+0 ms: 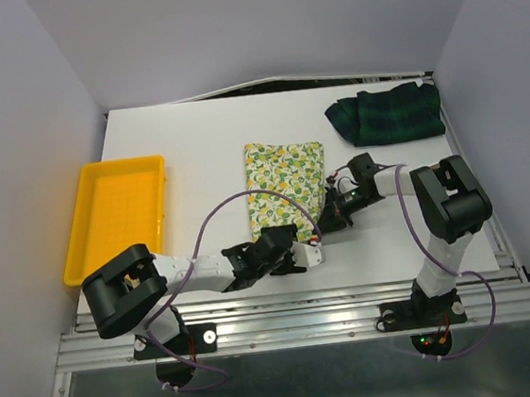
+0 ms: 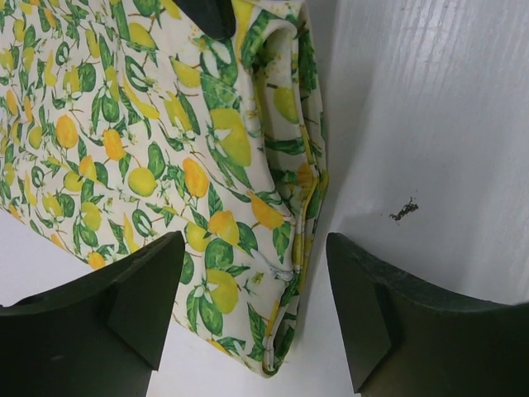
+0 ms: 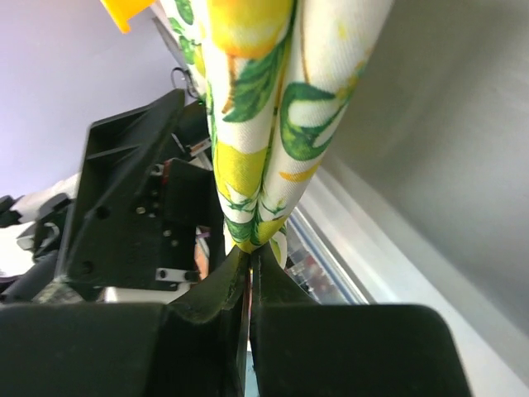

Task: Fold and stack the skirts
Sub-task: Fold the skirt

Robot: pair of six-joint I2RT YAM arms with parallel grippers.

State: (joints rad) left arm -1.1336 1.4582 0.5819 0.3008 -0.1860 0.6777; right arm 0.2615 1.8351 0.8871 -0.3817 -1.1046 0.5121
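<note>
A yellow tray (image 1: 119, 164) sits left of the folded lemon skirt (image 1: 285, 182), with the folded plaid skirt (image 1: 389, 114) off to its far right. The right fingers (image 3: 347, 347) clench its edge, and the left fingers (image 2: 107, 322) gape at its corner.

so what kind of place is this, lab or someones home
Probably a robotics lab test cell, not a home: plain white panels box in a white table, the left arm and right arm are bolted to an aluminium rail, and the lemon-print skirt and yellow tray look like props.
</note>
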